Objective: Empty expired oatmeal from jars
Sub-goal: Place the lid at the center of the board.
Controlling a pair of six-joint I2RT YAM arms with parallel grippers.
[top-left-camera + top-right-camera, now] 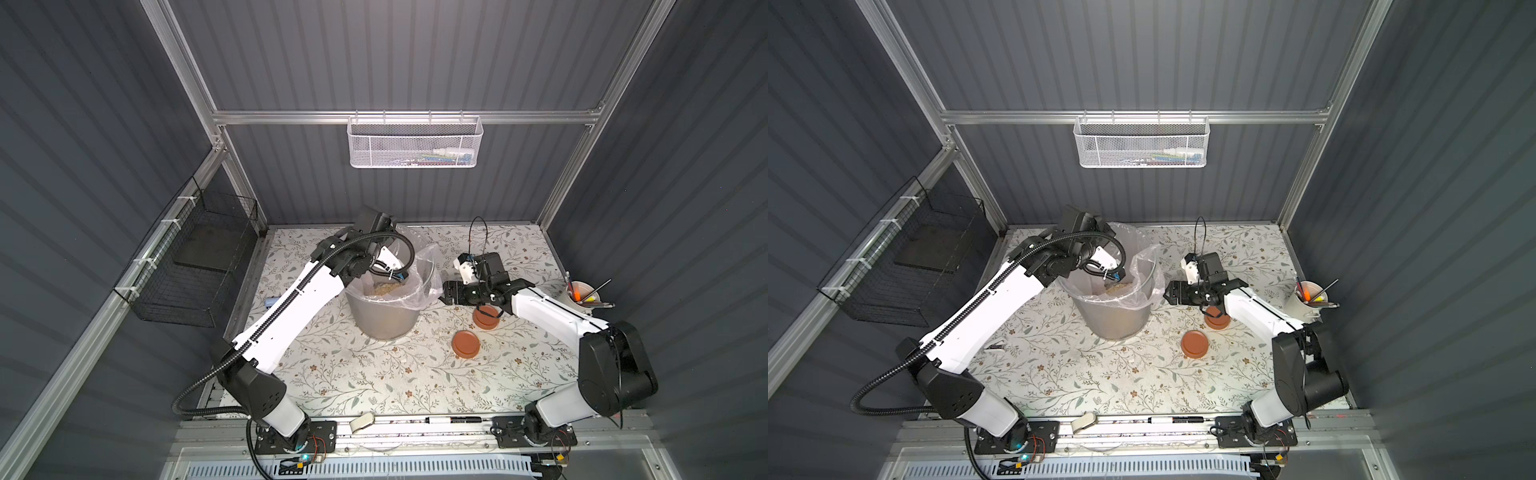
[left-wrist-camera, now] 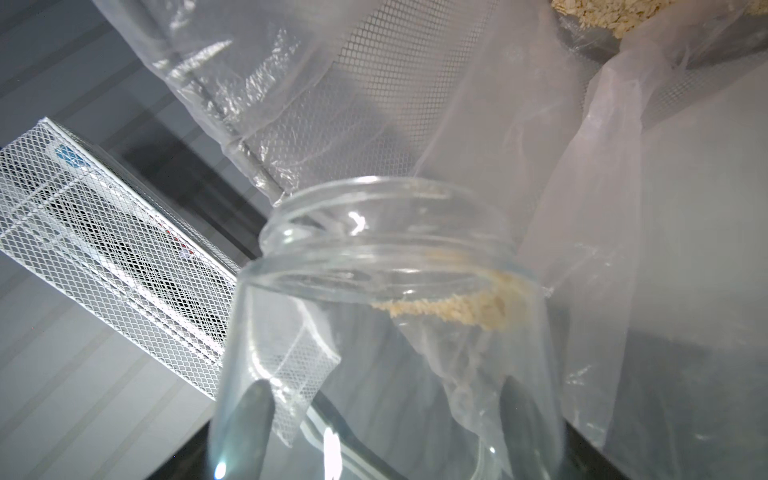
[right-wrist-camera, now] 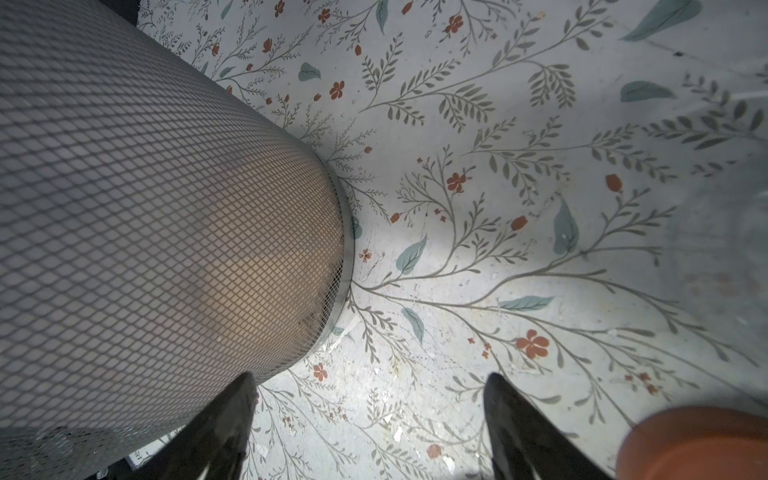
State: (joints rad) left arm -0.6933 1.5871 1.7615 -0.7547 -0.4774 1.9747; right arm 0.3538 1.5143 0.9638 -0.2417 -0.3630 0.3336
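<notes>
Now jar [image 2: 386, 266] mouth over bin [image 1: 386, 322] rim; right tool [image 3: 370, 386] wide alongside.

Desk [image 1: 374, 374], floral cover. Grey mesh bin [image 1: 386, 320] with clear liner [image 1: 428, 266], centre, toward far side. White cup [image 1: 1299, 309] of pens [image 1: 1308, 294], right edge. White mesh basket [image 1: 415, 145] on far wall; black wire basket [image 1: 195, 266] on left wall. Marker [image 1: 453, 419] on near rail.

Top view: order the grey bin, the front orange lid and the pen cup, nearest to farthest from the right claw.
1. Grey bin, just beside the right claw.
2. Front orange lid, lying toward the front.
3. Pen cup, far out at the right edge.
</notes>
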